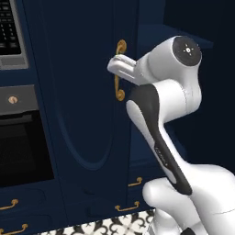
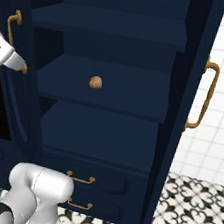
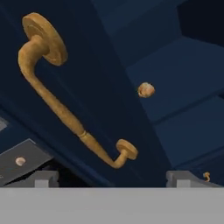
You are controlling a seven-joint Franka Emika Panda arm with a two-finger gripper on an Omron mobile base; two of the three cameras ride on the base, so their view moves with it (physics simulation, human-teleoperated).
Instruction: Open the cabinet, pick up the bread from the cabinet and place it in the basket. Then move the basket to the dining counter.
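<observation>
The small round golden-brown bread roll (image 2: 95, 82) is set on the middle navy shelf (image 2: 131, 94) inside the tall navy-blue cabinet (image 2: 113, 43), between an upper and a lower shelf. The right door (image 2: 183, 119) is swung open at the right, its long brass handle (image 2: 205, 97) outward. The left door's long brass handle (image 3: 65, 94) is found just before the end effector (image 1: 120, 65). Low navy drawers with brass pulls (image 2: 80, 178) are placed beneath the shelves.
</observation>
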